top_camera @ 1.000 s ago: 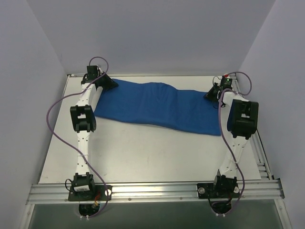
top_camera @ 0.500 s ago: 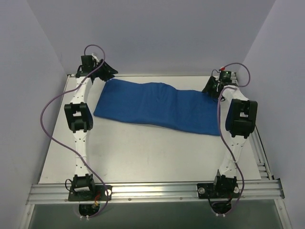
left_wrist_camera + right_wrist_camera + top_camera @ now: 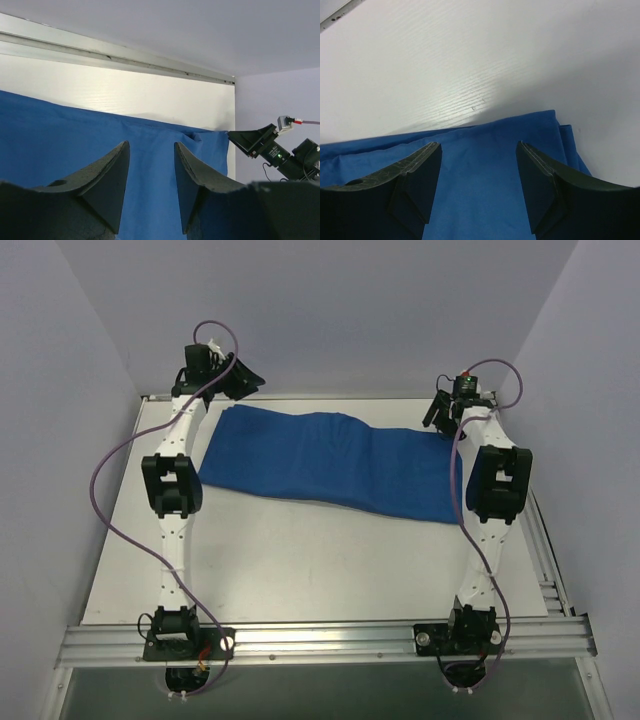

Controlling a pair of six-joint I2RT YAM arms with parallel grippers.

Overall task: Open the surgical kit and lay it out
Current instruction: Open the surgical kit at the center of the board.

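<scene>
The surgical kit shows only as a royal-blue cloth wrap (image 3: 330,465) lying flat across the far half of the white table, with a low bulge in its middle. Whatever it covers is hidden. My left gripper (image 3: 245,380) hovers just past the cloth's far left corner, open and empty. In the left wrist view the left gripper (image 3: 151,150) has the cloth (image 3: 75,145) below its spread fingers. My right gripper (image 3: 437,412) hangs over the far right corner, open. In the right wrist view the right gripper (image 3: 479,147) is above the cloth's edge (image 3: 485,190), apart from it.
White walls close the table in at the back and both sides. A metal strip (image 3: 115,52) runs along the table's far edge. An aluminium rail (image 3: 320,640) carries both arm bases at the near edge. Purple cables (image 3: 110,500) loop off each arm.
Both grippers have opened and let go of the cloth's far corners, then risen a little toward the back wall. The cloth has settled flat.
</scene>
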